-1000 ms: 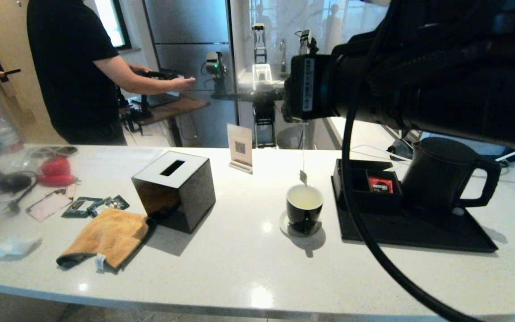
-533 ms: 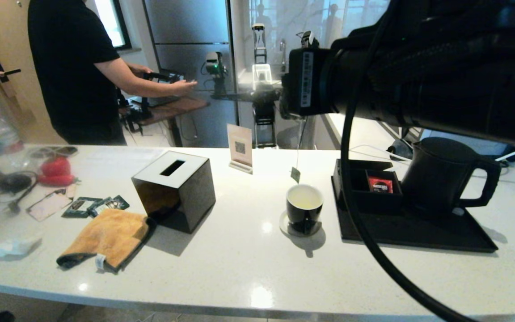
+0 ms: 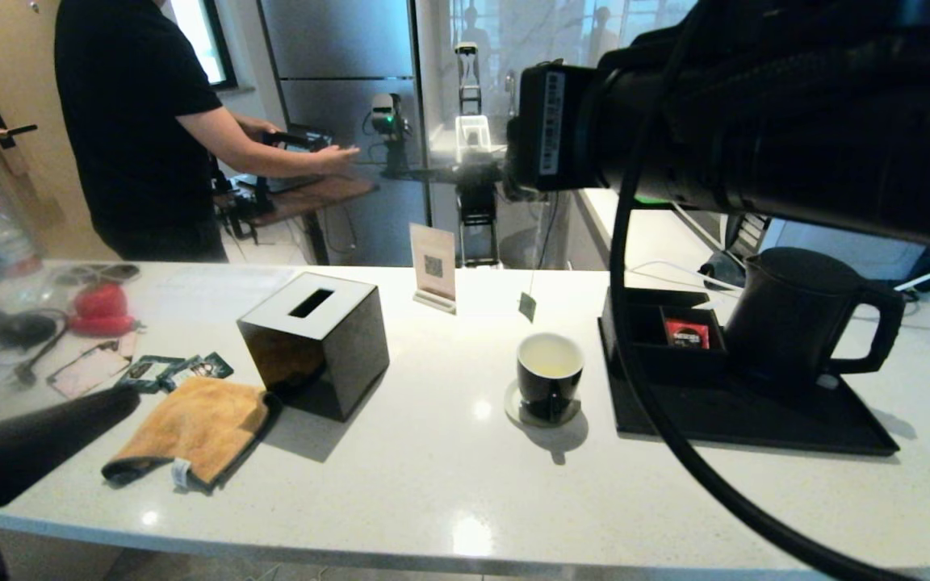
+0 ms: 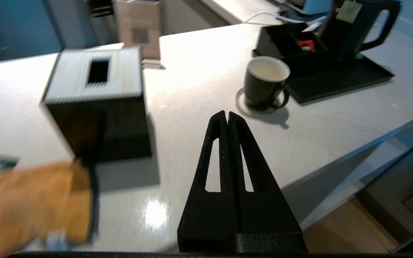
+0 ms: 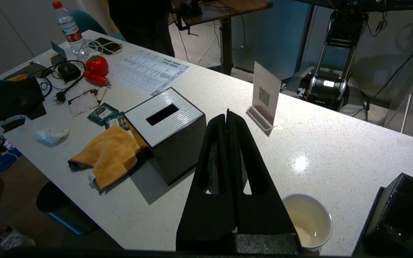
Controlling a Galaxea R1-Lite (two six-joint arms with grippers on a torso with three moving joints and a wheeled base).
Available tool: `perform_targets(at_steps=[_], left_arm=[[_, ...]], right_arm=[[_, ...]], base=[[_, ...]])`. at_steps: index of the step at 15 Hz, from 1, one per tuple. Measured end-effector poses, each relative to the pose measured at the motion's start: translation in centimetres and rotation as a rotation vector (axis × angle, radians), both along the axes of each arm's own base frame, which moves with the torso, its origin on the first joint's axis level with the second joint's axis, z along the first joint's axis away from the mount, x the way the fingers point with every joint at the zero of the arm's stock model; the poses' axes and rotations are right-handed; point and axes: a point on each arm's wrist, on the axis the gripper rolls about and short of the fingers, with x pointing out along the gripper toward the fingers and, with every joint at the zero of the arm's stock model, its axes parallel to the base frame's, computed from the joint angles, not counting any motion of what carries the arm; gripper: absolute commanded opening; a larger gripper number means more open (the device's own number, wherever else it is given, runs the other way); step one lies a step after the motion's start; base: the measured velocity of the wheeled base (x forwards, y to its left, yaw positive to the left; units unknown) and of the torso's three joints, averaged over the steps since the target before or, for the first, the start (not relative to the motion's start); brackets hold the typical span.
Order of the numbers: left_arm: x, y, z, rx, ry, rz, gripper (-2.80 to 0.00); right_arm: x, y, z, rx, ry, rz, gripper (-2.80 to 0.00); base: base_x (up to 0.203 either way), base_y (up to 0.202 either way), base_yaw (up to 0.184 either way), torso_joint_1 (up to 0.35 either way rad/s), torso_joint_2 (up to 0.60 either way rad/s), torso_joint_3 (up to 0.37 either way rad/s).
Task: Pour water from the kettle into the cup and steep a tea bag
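Note:
The black cup [image 3: 550, 375] stands on a small coaster mid-counter, with pale yellowish water [image 3: 550, 365] in its white inside. The tea bag's small tag hangs on its thin string above and just beyond the cup's far-left rim, clear of the water. My right gripper [image 5: 227, 116] is high over the counter, shut on the tea bag itself. The tea bag [image 5: 212, 168] shows through the finger slots. The black kettle [image 3: 796, 323] stands upright on the tray at right. My left gripper [image 4: 227, 116] is shut and empty, well above the counter's front left.
A black tissue box [image 3: 316, 343] stands left of the cup, with an orange cloth [image 3: 194, 428] and dark green packets [image 3: 174, 371] to its left. The black tray [image 3: 756, 420] holds a red sachet [image 3: 687, 332]. A QR sign [image 3: 434, 266] stands behind. A person [image 3: 134, 121] works at back left.
The tea bag's tag has swung left and away from just over the cup's rim. My right arm lifted slightly. My left arm has come into the head view at lower left.

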Motion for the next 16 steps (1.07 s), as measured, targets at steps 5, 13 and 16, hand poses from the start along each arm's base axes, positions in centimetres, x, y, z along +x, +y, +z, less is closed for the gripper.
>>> perform_targets(at_steps=[5,13,16], left_arm=[[6.6,-1.7,1.0,-0.001,-0.025,-0.075,-2.8],[13.2,-7.1,0.8,-0.081,-0.025,-0.238,-2.8],[14.6,-8.9,0.7,-0.092,-0.031,-0.286,-2.8]], right_arm=[[0.9,1.2,0.4,-0.015,-0.041,-0.002,-2.8],[2.0,2.7,-0.2,-0.024,-0.047,-0.001,-2.8],[2.1,2.8,-0.3,-0.027,-0.045,-0.001,-2.8]], base=[[0.0,0.0,0.0,0.0,0.0,0.0],[0.0,0.0,0.0,0.0,0.0,0.0],[0.0,0.0,0.0,0.0,0.0,0.0]])
